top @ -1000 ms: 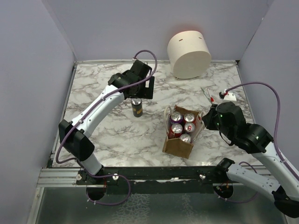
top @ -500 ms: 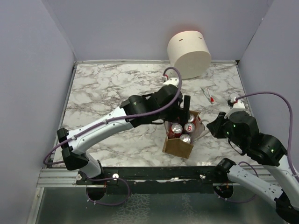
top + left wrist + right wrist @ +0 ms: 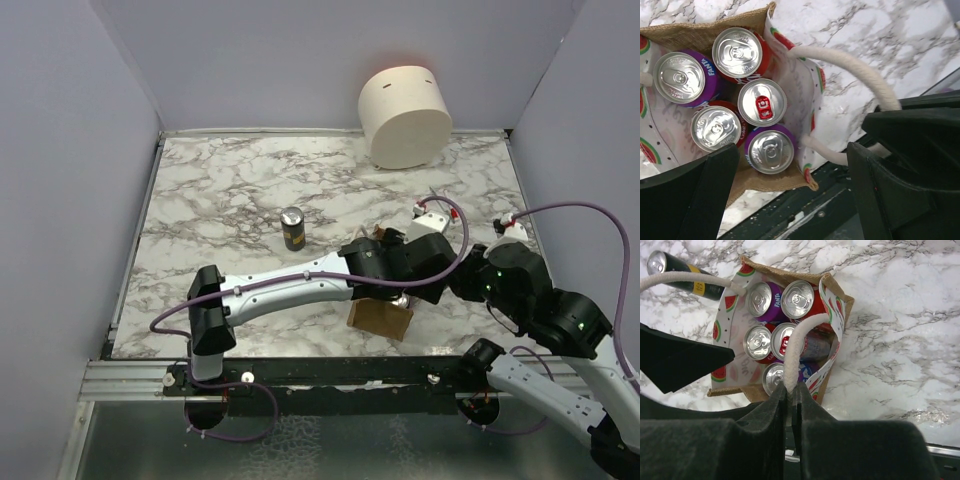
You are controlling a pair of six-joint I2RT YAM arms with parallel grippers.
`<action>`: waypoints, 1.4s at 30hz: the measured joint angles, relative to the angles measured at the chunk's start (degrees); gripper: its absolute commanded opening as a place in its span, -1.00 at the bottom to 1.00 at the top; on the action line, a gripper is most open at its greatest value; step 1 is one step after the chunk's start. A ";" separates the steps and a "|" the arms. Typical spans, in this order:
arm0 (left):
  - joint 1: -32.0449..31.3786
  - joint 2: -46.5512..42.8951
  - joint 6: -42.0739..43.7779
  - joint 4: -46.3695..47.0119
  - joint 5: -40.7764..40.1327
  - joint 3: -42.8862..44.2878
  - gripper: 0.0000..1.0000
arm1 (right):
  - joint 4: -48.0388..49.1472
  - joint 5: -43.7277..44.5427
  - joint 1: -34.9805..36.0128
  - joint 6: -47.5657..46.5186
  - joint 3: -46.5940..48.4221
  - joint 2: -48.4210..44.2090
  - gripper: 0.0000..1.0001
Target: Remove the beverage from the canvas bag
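Observation:
The canvas bag (image 3: 380, 317) stands near the table's front edge, its tan wall (image 3: 700, 32) and watermelon-print lining (image 3: 730, 325) around several upright beverage cans. These include a purple can (image 3: 771, 151) and a red-tab can (image 3: 762, 102). My left gripper (image 3: 792, 152) hangs open right above the cans, its fingers on either side of the bag's near corner and holding nothing. My right gripper (image 3: 791, 390) is shut on one white rope handle (image 3: 792, 355). The same handle (image 3: 850, 62) runs toward the right arm. A black can (image 3: 292, 228) stands outside the bag.
A large cream cylinder (image 3: 405, 115) sits at the back right. The black front rail (image 3: 330, 375) runs just below the bag. My left arm (image 3: 300, 285) stretches low across the table's middle. The right arm (image 3: 530, 305) crowds the bag's right side.
My left arm swung from above the black can at the back left across to the bag and now hovers over it. The black can stays on the table. The right gripper kept its hold.

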 measured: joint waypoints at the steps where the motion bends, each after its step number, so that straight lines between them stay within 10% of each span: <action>1: 0.20 0.61 0.81 0.04 0.00 -0.24 0.77 | -0.04 0.59 0.00 1.60 0.00 -0.02 -0.93; 15: 6.86 -0.24 12.31 6.14 5.57 -9.16 0.79 | -4.39 2.89 0.00 7.06 0.00 -3.23 -0.94; 42: 6.49 14.51 19.23 3.39 6.91 1.40 0.55 | -4.35 4.72 0.00 3.52 0.52 -1.97 -0.91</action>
